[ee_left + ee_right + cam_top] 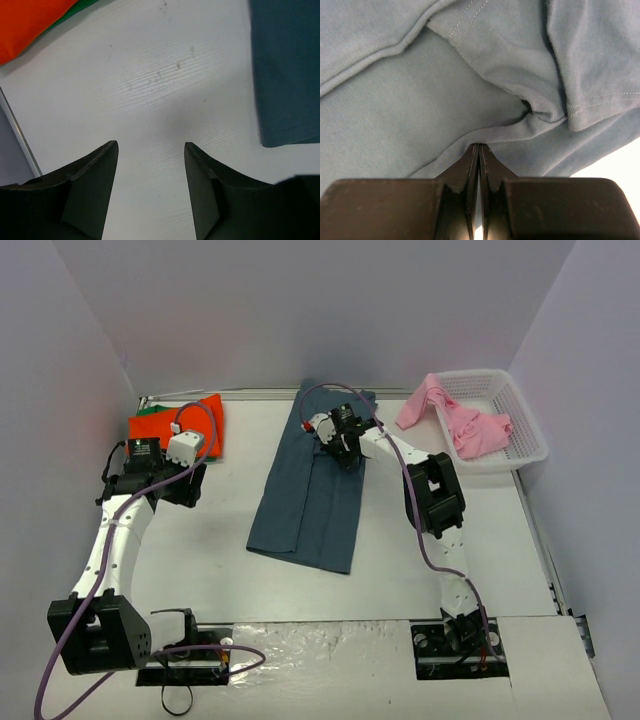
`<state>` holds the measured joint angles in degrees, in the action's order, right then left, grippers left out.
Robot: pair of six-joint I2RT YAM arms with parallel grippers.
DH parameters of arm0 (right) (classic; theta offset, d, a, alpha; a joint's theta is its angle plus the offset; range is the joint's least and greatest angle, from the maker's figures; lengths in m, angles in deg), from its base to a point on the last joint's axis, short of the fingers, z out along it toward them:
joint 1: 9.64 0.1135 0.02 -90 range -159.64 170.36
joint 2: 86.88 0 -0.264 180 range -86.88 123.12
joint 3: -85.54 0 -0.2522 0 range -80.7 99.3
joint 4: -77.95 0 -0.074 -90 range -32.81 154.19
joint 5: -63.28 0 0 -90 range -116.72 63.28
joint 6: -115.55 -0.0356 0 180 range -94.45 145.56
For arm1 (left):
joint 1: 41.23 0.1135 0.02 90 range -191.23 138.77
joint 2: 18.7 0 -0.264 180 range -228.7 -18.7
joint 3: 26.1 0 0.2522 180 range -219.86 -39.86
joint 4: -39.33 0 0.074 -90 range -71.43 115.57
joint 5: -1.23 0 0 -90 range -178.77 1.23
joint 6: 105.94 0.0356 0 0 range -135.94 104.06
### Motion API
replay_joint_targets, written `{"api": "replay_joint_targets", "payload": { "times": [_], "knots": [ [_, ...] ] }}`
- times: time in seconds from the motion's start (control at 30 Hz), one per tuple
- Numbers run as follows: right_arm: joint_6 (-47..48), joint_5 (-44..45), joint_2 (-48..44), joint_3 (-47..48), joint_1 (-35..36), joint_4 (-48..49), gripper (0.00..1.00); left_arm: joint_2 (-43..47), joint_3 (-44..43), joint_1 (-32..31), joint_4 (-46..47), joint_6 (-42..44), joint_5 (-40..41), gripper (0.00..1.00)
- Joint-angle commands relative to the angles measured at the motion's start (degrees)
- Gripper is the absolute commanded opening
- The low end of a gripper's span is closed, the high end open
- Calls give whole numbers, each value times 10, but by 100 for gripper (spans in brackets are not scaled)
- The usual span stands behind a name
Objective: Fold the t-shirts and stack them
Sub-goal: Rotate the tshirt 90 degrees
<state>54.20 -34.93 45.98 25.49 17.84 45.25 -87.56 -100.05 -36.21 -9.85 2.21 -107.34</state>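
A dark slate-blue t-shirt (305,505) lies lengthwise in the middle of the table, its right side folded over. My right gripper (345,452) is over its upper right part. In the right wrist view the gripper (480,145) is shut, its tips pinching a raised fold of the blue cloth (395,110). An orange-red t-shirt (185,425) lies folded at the back left on top of a green t-shirt (150,410). A pink t-shirt (455,418) hangs crumpled over the basket's rim. My left gripper (150,145) is open over bare table, near the orange-red shirt (25,25), holding nothing.
A white lattice basket (525,430) stands at the back right corner. Grey walls close in the table on the left, back and right. The blue shirt's edge (287,75) lies to the right of my left fingers.
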Motion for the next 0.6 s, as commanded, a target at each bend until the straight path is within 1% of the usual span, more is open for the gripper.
{"api": "replay_joint_targets", "payload": {
  "times": [0.0,0.27,0.37,0.57],
  "knots": [
    [8,17,-56,-6,4,-27,0,21,-8,6,4,-3,-12,54],
    [11,7,-151,-69,4,-28,0,35,-10,6,2,-5,-16,54],
    [10,-3,-174,-94,4,-35,0,34,-11,7,2,-4,-16,54],
    [12,-30,-188,-142,4,-60,0,29,-11,7,3,-4,-15,54]
  ]
}}
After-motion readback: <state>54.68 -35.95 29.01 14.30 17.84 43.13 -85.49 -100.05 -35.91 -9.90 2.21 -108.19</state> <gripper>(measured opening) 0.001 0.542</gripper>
